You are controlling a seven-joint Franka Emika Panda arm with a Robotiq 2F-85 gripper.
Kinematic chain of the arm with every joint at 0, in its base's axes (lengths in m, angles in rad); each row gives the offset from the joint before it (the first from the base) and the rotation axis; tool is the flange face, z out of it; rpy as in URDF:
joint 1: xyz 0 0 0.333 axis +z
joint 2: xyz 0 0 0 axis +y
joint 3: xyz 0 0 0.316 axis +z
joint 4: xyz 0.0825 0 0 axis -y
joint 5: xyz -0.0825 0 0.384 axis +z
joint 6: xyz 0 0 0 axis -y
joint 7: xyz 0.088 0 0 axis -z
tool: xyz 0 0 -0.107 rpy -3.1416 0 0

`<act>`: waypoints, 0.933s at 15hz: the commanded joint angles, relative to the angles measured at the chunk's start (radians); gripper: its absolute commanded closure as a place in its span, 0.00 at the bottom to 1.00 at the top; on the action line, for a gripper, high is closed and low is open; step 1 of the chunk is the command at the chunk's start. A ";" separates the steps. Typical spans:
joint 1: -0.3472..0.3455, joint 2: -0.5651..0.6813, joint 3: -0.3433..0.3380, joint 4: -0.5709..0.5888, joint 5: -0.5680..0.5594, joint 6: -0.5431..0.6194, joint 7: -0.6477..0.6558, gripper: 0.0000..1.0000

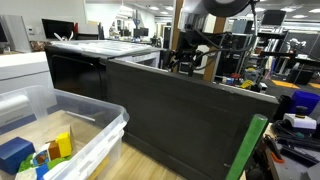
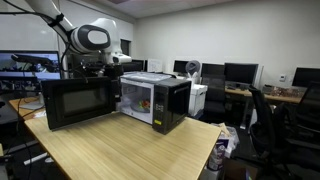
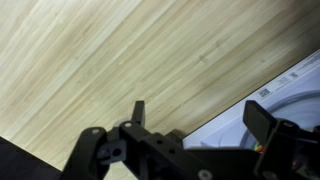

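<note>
Holds the gripper [image 3: 200,118] spread fully wide, with nothing between the fingers [image 3: 137,110]. Hovers over the wooden table [image 3: 120,60], near a white corner of the microwave [image 3: 292,88] without touching it (only that corner shows in the wrist view). Hangs, in an exterior view, in front of the microwave [image 2: 165,105], above its door [image 2: 80,103], swung wide open. Finds the microwave standing on the table [image 2: 120,150]. Shows, farther out in an exterior view, a clear plastic bin [image 1: 100,135] with coloured blocks

Wooden table [image 3: 120,50] beneath the gripper [image 3: 198,115], clear plastic bin [image 1: 100,121] of coloured blocks [image 1: 62,144] well apart from it, monitors [image 2: 240,72], office chair [image 2: 268,115] beyond
</note>
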 commanded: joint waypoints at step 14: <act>0.047 -0.192 -0.077 0.204 0.219 -0.428 -0.752 0.00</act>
